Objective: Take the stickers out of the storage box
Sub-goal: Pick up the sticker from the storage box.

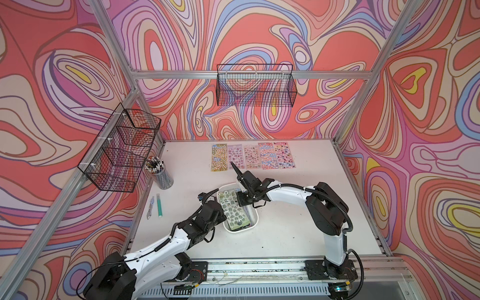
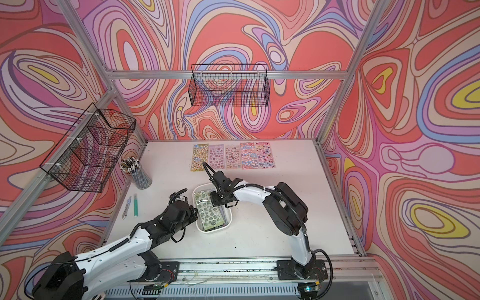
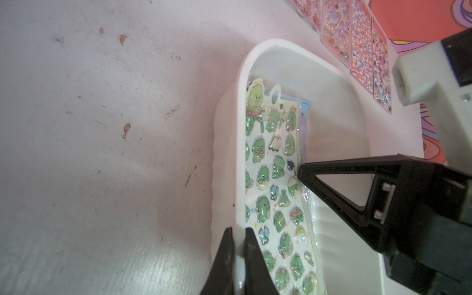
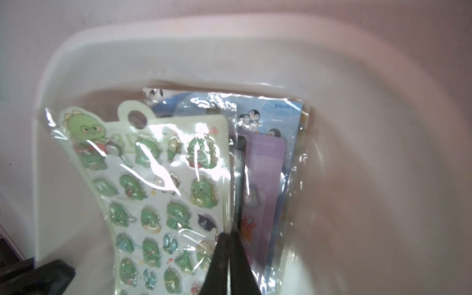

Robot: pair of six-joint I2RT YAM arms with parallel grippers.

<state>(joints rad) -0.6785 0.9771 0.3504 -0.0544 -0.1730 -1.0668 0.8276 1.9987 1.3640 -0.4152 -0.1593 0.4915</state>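
The storage box (image 3: 227,153), mid-desk (image 1: 285,207), is pinched at its wall by the left tool (image 3: 237,229). Inside it, the topmost green sheet (image 4: 158,199) is nipped at its edge by the right tool (image 4: 229,233). 5 sheets (image 1: 251,156) are laid out beyond.

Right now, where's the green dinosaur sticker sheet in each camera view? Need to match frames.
In a top view: green dinosaur sheet just below centre, inside the storage box.
In a top view: left of centre, in the same box.
Left wrist: lying along the box wall.
Right wrist: on top of the penguin sheet and lilac sheet.
Shared landmark: the white box rim.
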